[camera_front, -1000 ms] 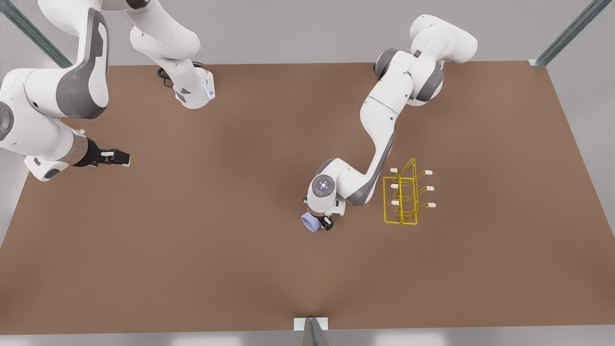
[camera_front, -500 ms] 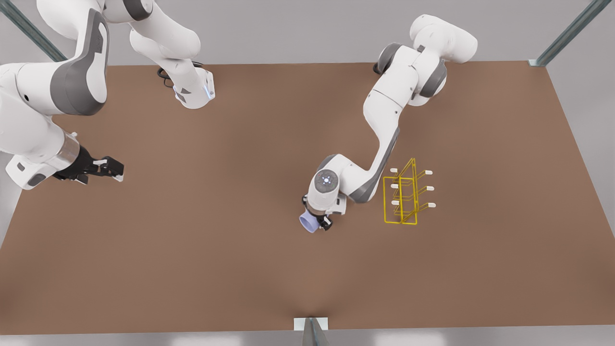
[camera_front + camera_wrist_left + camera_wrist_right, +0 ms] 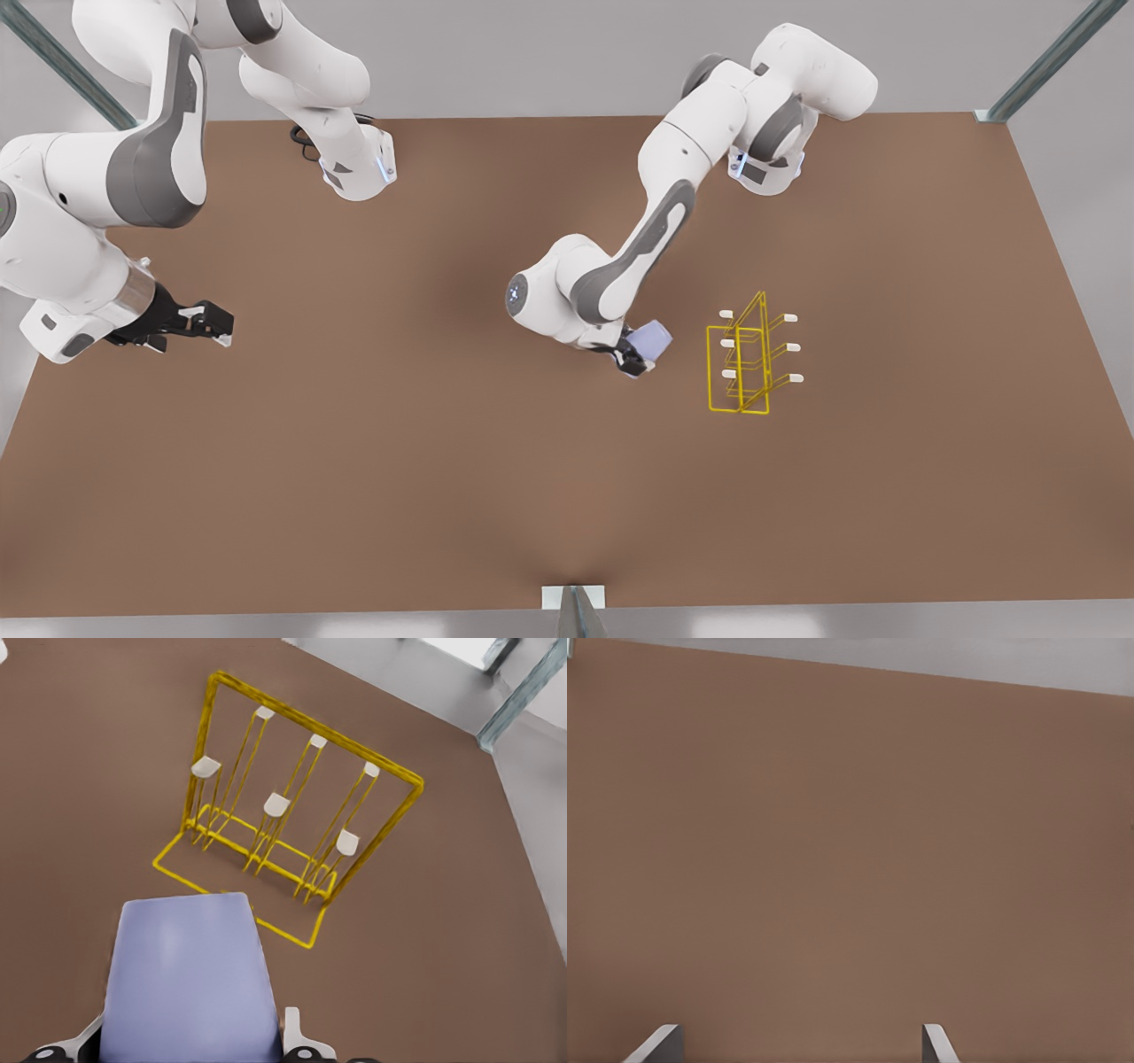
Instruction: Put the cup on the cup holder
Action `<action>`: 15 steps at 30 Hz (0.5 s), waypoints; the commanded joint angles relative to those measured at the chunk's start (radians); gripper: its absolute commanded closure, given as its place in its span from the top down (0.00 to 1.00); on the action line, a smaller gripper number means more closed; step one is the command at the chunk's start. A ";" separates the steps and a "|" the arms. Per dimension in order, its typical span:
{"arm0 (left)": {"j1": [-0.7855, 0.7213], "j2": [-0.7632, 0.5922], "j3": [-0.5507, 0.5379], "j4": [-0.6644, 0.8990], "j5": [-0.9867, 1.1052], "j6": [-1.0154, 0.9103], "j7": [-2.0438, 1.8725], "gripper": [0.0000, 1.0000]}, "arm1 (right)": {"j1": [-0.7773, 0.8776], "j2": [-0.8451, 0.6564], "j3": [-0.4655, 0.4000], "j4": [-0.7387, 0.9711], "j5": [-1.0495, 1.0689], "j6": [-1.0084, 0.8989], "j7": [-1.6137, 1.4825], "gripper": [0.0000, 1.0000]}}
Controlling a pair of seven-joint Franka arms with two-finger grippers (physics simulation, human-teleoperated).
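In the front view my left gripper (image 3: pixel 640 352) is shut on the pale lavender cup (image 3: pixel 653 338), held above the table just to the left of the yellow wire cup holder (image 3: pixel 749 365). A short gap separates cup and rack. The left wrist view has the cup (image 3: pixel 184 979) clamped between the fingers (image 3: pixel 295 1032), with the cup holder (image 3: pixel 292 828) and its white-capped prongs standing beyond it. At the front view's left my right gripper (image 3: pixel 215 322) waits, open, over bare table. The right wrist view has its fingers (image 3: pixel 934 1041) spread with nothing between them.
The brown table (image 3: pixel 443 478) spreads wide around the rack. A small metal bracket (image 3: pixel 573 599) sits at the table's front edge. Metal posts (image 3: pixel 1045 62) stand at the far corners. Both arm bases stand along the far edge.
My left arm has swung the cup up and to the front view's right, from the table's middle to beside the cup holder. The right gripper shifted only slightly.
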 commanded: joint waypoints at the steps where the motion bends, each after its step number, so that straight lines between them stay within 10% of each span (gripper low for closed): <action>1: -0.001 0.003 0.001 0.000 0.268 -0.258 0.266 0.76 | -0.001 -0.001 0.000 0.000 0.000 0.004 -0.008 1.00; 15: 0.135 0.102 0.003 -0.014 0.758 -0.128 1.101 0.77 | -0.002 0.006 -0.007 0.000 -0.001 0.004 -0.008 1.00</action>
